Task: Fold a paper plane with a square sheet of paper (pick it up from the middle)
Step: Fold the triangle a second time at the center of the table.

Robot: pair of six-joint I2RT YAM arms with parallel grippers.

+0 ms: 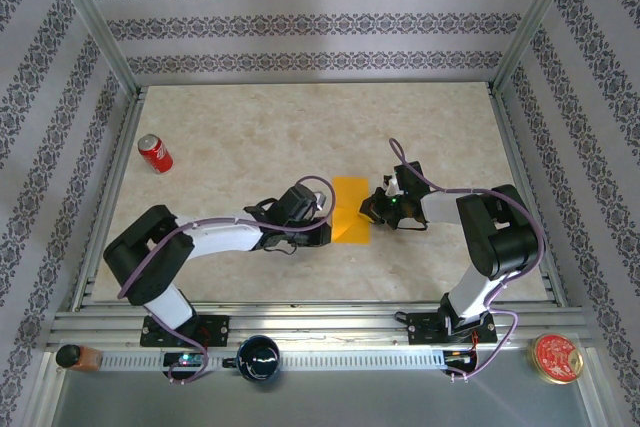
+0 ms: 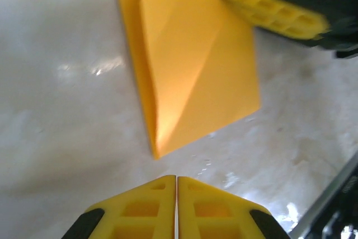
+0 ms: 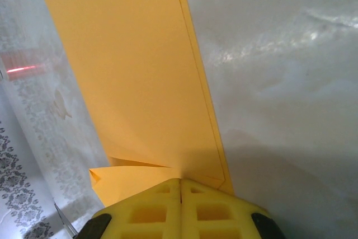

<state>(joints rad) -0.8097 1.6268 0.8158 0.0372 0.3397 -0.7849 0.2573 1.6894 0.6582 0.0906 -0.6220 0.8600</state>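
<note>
Pinching one folded sheet (image 1: 351, 209), right end effector (image 3: 180, 182), left end effector (image 2: 177, 180) closed

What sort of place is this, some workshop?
Most likely a robotics test booth: two robot arms bolted to a stone-look table, an aluminium frame with wallpapered walls around it, and staged props, a folded paper sheet and red soda can.

A folded orange-yellow paper (image 1: 350, 209) is flanked by the left gripper (image 1: 328, 228) and right gripper (image 1: 373, 210); a red soda can (image 1: 154, 153) is seen well apart.
</note>
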